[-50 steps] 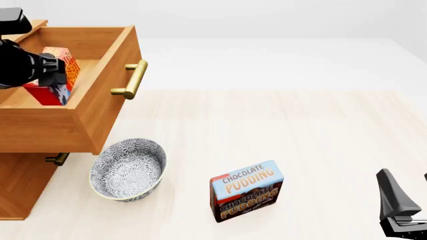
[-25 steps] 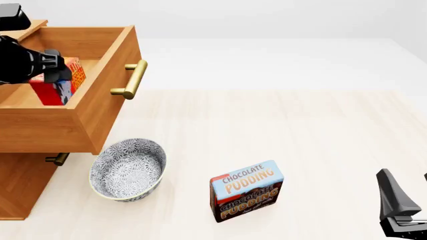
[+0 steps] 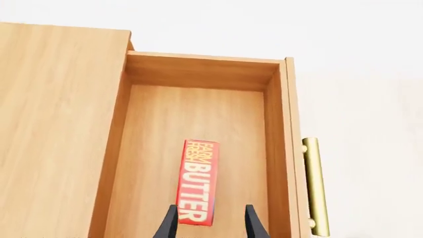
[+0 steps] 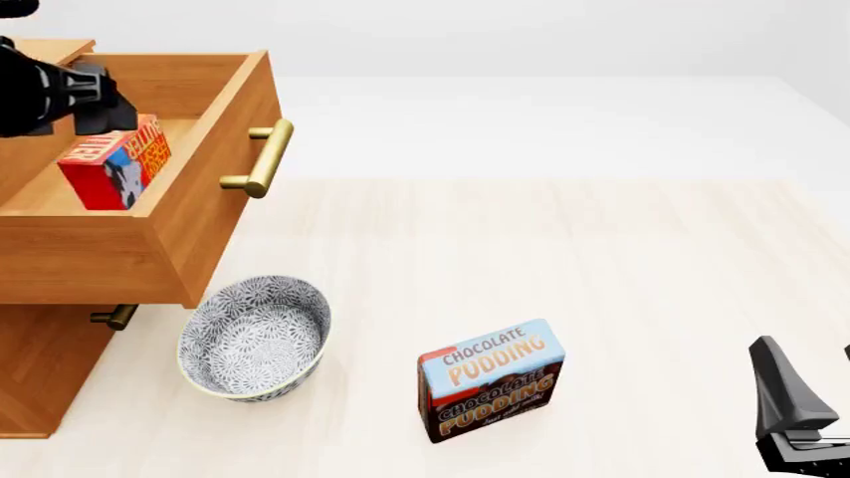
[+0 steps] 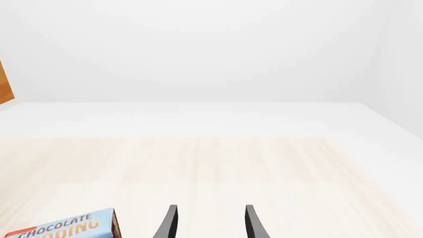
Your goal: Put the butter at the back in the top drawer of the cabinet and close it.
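Left wrist: butter (image 3: pixel 197 181) lies on the floor of the top drawer (image 3: pixel 198 74), which is pulled out. Left gripper (image 3: pixel 210 220) fingers spread, one tip on each side of the box's near end, gaps visible, nothing pinched. Box is red, narrow face up, "FARM FRESH BUTTER" in yellow-orange.

Front: butter (image 4: pixel 117 163) sits in the open top drawer (image 4: pixel 199 209) of the cabinet (image 4: pixel 40 368), just below the left gripper (image 4: pixel 96 100). Blue-white patch on its near end. Right gripper (image 4: pixel 797 418) low at the table's right edge.

Right wrist: right gripper (image 5: pixel 210 220) fingers apart, holding nothing.
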Available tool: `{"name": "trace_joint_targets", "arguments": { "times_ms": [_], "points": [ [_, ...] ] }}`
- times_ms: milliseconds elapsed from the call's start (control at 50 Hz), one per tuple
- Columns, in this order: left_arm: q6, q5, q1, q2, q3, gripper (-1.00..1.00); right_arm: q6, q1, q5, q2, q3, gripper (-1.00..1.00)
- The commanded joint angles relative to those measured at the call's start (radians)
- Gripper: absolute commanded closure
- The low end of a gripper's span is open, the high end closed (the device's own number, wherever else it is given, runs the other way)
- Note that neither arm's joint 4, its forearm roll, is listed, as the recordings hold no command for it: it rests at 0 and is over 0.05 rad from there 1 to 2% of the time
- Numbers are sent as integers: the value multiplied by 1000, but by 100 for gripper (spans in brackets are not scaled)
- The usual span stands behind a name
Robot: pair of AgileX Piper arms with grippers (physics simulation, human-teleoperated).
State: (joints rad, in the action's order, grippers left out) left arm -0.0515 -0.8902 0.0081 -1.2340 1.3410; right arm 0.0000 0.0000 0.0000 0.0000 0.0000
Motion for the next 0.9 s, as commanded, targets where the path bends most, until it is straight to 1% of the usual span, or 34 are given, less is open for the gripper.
{"name": "trace_joint_targets", "arguments": {
  "times_ms": [20, 60, 140, 220, 600, 620, 760, 820, 900],
  "points": [
    [-16, -51, -57, 31, 89, -100, 0, 0, 0, 0, 0, -100],
    [-28, -67, -77, 35, 117, -100, 0, 0, 0, 0, 0, -100],
    [-29, -93, -103, 47, 166, -100, 0, 0, 0, 0, 0, -100],
    [-38, -103, -132, 50, 200, -100, 0, 0, 0, 0, 0, -100],
    [-66, -93, -237, 34, 264, -100, 0, 0, 0, 0, 0, -100],
    [-74, -92, -249, 30, 266, -100, 0, 0, 0, 0, 0, -100],
    [-68, -70, -298, 21, 250, -100, 0, 0, 0, 0, 0, -100],
    [-68, -64, -307, 17, 249, -100, 0, 0, 0, 0, 0, -100],
    [-73, -54, -332, -6, 264, -100, 0, 0, 0, 0, 0, -100]
  ]
}}
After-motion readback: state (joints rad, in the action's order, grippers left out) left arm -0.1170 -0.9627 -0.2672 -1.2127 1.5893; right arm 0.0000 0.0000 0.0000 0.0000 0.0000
